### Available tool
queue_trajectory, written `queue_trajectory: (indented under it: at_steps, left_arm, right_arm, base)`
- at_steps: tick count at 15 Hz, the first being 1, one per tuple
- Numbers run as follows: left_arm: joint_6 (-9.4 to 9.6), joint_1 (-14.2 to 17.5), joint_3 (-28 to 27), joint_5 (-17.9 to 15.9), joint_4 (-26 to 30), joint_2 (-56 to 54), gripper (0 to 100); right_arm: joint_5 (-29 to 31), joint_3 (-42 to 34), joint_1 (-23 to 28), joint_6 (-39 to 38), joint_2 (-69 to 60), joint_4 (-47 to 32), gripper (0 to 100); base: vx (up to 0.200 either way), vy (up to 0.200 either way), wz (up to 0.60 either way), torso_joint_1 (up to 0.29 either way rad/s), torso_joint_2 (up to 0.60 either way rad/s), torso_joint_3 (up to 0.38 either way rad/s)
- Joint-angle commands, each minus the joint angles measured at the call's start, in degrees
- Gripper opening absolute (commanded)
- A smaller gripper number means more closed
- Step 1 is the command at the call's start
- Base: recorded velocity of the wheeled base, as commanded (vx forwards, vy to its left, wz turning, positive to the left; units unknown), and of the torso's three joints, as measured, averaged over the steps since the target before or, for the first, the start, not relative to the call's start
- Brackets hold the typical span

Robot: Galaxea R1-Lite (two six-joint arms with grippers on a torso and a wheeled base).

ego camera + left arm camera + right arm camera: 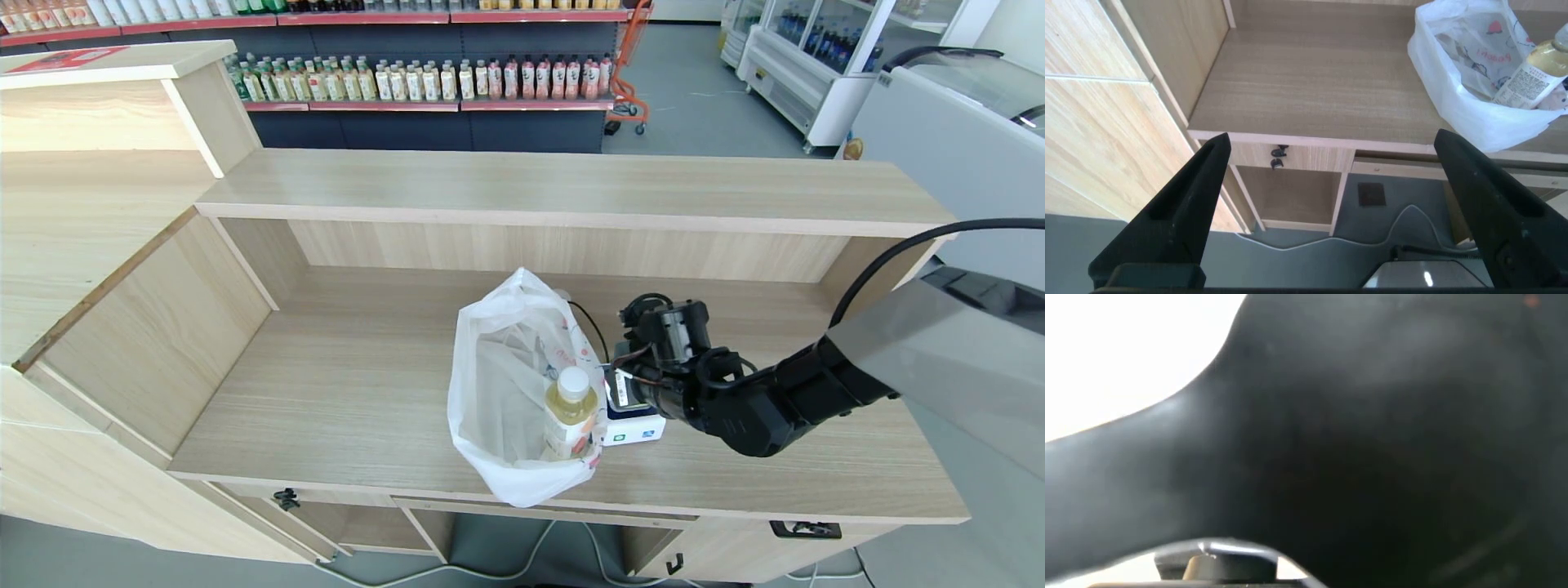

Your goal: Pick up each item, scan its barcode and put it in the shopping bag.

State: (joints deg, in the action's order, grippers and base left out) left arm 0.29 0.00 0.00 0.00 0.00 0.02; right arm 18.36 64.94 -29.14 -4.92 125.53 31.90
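Left gripper (1333,137) hangs wide open and empty, off the front edge of the counter (1315,73). Right gripper (633,380) sits over the scanner (637,426), just beside the bag (490,384); whether it holds anything I cannot tell. Bottle (571,408) stands upright inside the bag. It looks full, so fairly heavy, stiff but slick, and best gripped round the body below the cap. The bag looks thin and floppy.

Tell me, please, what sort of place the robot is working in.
Most likely a shop's checkout: shelves of bottled drinks behind a counter, glass-door fridges, and a shopping bag beside a scanner.
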Motion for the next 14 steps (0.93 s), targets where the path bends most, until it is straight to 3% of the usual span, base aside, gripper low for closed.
queue_trajectory:
  at_steps: [1, 3, 7, 12, 14]
  left_arm:
    - [-0.12, 0.0, 0.0, 0.0, 0.0, -0.02, 100]
    - [-0.2, 0.0, 0.0, 0.0, 0.0, -0.02, 100]
    - [-0.12, 0.0, 0.0, 0.0, 0.0, -0.02, 100]
    - [0.06, 0.0, 0.0, 0.0, 0.0, -0.02, 100]
    - [0.06, 0.0, 0.0, 0.0, -0.09, -0.02, 100]
  right_arm:
    - [0.1, 0.89, 1.36, 0.35, -5.29, 2.55, 0]
    - [-0.96, 0.54, 1.45, 0.35, -10.65, 6.77, 0]
    - [-3.68, -2.01, 0.48, 2.02, -17.6, 7.65, 0]
    - [-3.94, -2.71, 0.83, 1.94, -18.04, 7.82, 0]
    - [-6.41, -4.03, 0.66, 2.2, -17.51, 11.25, 0]
  base:
    - [0.0, 0.0, 0.0, 0.0, 0.0, 0.0]
    - [0.0, 0.0, 0.0, 0.0, 0.0, 0.0]
    - [0.0, 0.0, 0.0, 0.0, 0.0, 0.0]
    - [0.0, 0.0, 0.0, 0.0, 0.0, 0.0]
    - [0.0, 0.0, 0.0, 0.0, 0.0, 0.0]
